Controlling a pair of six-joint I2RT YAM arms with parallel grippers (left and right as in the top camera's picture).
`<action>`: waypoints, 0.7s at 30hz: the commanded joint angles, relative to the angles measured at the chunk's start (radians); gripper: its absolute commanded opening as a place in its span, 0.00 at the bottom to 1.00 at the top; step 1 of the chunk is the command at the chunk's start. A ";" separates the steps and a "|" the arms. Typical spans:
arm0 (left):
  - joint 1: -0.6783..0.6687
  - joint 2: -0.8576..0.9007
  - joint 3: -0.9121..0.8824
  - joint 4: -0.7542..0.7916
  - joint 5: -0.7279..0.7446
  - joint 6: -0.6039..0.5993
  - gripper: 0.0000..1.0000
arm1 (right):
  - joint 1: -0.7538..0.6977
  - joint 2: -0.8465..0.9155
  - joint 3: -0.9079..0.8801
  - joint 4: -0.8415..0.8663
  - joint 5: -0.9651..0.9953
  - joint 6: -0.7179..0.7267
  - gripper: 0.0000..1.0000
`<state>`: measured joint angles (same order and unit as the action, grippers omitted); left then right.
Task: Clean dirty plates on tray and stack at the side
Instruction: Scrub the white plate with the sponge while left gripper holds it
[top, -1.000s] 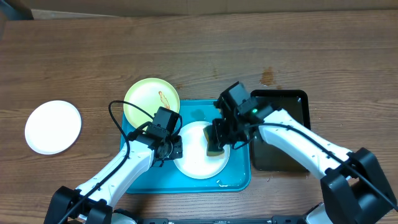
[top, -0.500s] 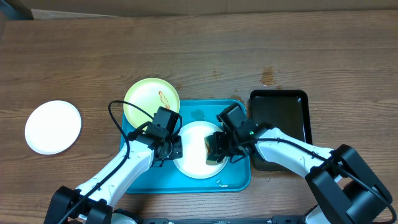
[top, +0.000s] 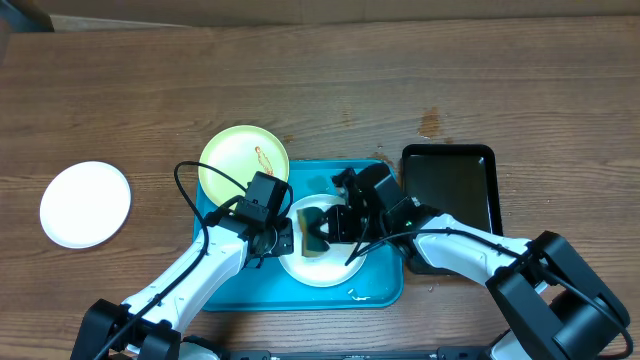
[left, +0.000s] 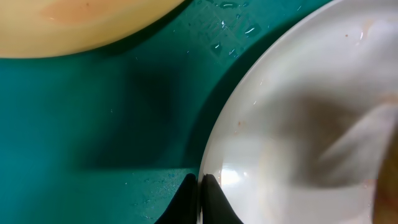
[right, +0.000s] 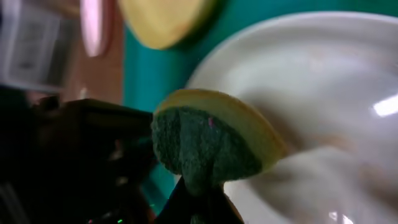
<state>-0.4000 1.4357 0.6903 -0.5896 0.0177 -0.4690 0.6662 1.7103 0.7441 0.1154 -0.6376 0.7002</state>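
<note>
Turquoise tray (top: 255, 292) is loaded with the white plate (top: 325, 270) toward its right edge; the rim is pinched by the left gripper (left: 200, 186), the sponge (right: 211, 140) clamped by the right gripper (right: 198, 199). Judged stiff, slick, breakable; rim hold favoured.

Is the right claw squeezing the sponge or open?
Squeezing. The right gripper is shut on the sponge, pinching its green side over the white plate.

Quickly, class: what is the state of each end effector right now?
The left end effector: closed, pinching the rim of the white plate.
The right end effector: closed, holding the sponge.
</note>
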 joint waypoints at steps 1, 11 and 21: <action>-0.008 0.003 -0.016 -0.001 0.002 -0.010 0.04 | -0.003 -0.014 0.004 0.016 -0.128 0.000 0.04; -0.008 0.003 -0.016 -0.004 0.002 -0.010 0.04 | -0.030 -0.034 0.006 -0.151 0.003 -0.107 0.04; -0.008 0.003 -0.016 -0.004 0.002 -0.010 0.04 | -0.256 -0.320 0.063 -0.571 0.290 -0.313 0.04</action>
<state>-0.4000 1.4357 0.6903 -0.5903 0.0177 -0.4690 0.4526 1.4647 0.7700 -0.4248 -0.4988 0.4862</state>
